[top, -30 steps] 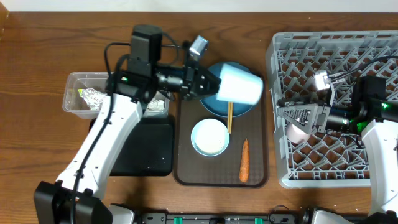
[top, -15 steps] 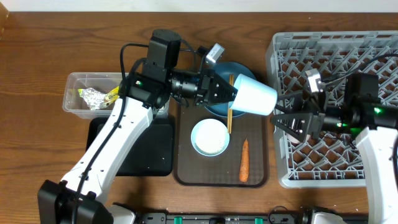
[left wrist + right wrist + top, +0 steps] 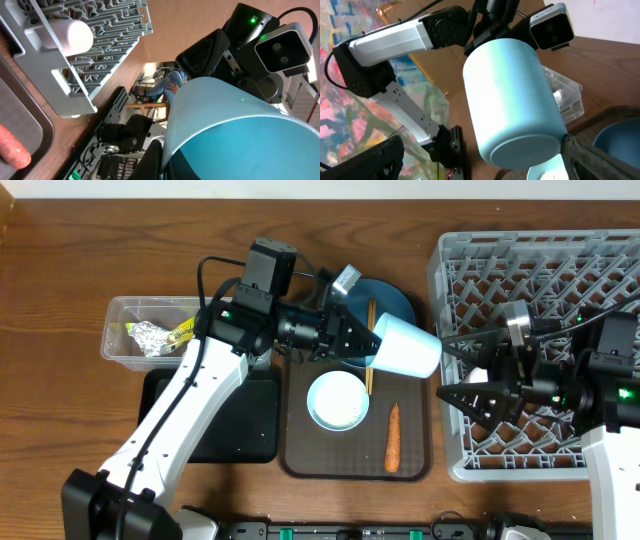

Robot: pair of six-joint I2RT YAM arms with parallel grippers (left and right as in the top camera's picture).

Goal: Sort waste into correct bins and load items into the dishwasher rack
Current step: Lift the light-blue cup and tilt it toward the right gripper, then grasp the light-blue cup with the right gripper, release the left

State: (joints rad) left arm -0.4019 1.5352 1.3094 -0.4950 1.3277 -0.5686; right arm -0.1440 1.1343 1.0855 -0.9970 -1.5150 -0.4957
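Here, the left pincer (image 3: 368, 343) is clamping the light blue cup (image 3: 408, 347) at its mouth end and holding it on its side in the air, base pointing toward 4 o'clock. The cup is hanging over the right edge of the brown serving tray (image 3: 300, 458), just short of the dishwasher rack (image 3: 560, 250), which is occupying the 3 o'clock side of the tabletop (image 3: 90, 240). The right pincer (image 3: 452, 368) is reaching over the rack's left wall with its fingers spread wide apart, gripping nothing. The cup's base is sitting at the mouth of that gap (in the right wrist view the fingers are flanking the cup at the lower corners). Whether anything is touching there cannot be told. A pink cup (image 3: 70, 36) is lying on its side inside the rack. On the serving tray, the blue plate (image 3: 395, 298) is lying at 12 o'clock, the white bowl (image 3: 337, 401) at 7 o'clock of the held cup and the carrot (image 3: 392, 437) at 6 o'clock. A pair of chopsticks is running from plate toward bowl. At 9 o'clock the clear tub (image 3: 110, 320) is holding the foil wrapper (image 3: 152, 337), with the black tray (image 3: 250, 430) lying at its 5 o'clock.
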